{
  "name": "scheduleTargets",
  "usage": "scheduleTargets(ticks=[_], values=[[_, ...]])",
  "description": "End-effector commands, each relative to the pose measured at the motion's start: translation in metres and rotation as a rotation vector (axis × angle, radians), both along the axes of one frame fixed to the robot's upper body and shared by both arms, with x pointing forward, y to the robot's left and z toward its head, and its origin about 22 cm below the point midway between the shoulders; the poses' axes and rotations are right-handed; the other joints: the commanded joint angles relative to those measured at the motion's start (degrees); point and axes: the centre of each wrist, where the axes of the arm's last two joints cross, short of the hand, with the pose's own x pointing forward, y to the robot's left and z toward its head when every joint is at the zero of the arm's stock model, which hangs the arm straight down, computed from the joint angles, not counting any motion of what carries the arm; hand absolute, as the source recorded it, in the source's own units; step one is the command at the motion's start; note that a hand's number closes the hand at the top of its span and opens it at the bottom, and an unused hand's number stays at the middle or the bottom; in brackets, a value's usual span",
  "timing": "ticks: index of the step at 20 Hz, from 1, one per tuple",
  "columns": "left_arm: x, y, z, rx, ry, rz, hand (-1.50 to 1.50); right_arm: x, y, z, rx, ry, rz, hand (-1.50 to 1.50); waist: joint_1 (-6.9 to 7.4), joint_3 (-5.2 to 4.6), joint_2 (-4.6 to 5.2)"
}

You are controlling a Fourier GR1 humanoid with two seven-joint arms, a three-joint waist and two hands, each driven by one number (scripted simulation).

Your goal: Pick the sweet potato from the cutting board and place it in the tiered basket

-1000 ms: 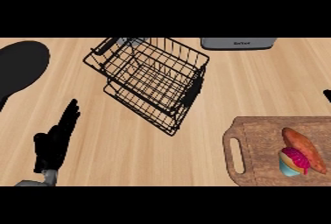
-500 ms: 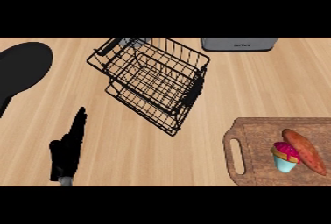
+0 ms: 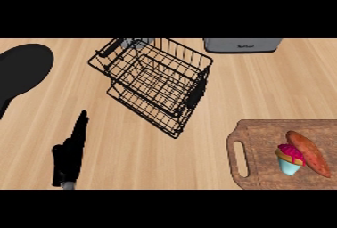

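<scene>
Because a cupcake [image 3: 290, 159] sits touching the sweet potato [image 3: 309, 153] on the cutting board [image 3: 256, 153], a grasp could knock it; left hand [image 3: 70, 153] rests straight-fingered, tiered basket [image 3: 155, 82] upper centre-left.

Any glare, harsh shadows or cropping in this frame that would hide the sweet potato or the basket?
Head view: lighting is even across the wooden counter, no glare. Only a soft shadow shows under the tiered basket. The sweet potato lies unobstructed on the cutting board, beside a cupcake; the board's right edge is cropped. The left hand shows at the lower left, fingers straight.
</scene>
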Motion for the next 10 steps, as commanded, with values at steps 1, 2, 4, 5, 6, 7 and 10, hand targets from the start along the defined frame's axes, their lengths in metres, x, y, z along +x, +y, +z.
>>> scheduleTargets(ticks=[1, 2, 4, 5, 6, 7, 10], values=[[0.001, -0.002, -0.006, -0.025, 0.092, 0.005, 0.0, 0.005, 0.033, 0.018, -0.234, 0.075, 0.074, -1.5, -0.36, -0.29, 0.27], [-0.001, 0.002, -0.008, -0.024, 0.072, -0.005, 0.0, 0.004, 0.028, 0.025, -0.274, 0.094, 0.043, -1.5, -0.08, -0.26, 0.35], [-0.014, 0.012, -0.009, -0.007, 0.094, 0.013, 0.0, -0.001, 0.042, 0.015, -0.314, 0.067, 0.028, -1.5, -0.34, -0.22, 0.15], [-0.001, -0.001, -0.001, -0.023, 0.084, 0.007, 0.0, 0.003, 0.054, 0.007, -0.3, 0.043, -0.01, -1.5, 0.19, -0.19, 0.33], [-0.006, 0.004, -0.017, -0.011, 0.109, 0.015, 0.0, 0.0, 0.059, 0.014, -0.303, 0.031, -0.006, -1.5, -0.2, -0.22, 0.32], [-0.005, -0.008, -0.006, -0.02, 0.09, -0.01, 0.0, -0.003, 0.067, -0.006, -0.298, 0.049, -0.037, -1.5, 0.12, -0.18, 0.32], [-0.003, -0.025, -0.013, -0.021, 0.066, 0.012, 0.0, -0.012, 0.084, -0.01, -0.342, 0.06, -0.027, -1.5, -0.18, -0.19, 0.34]])
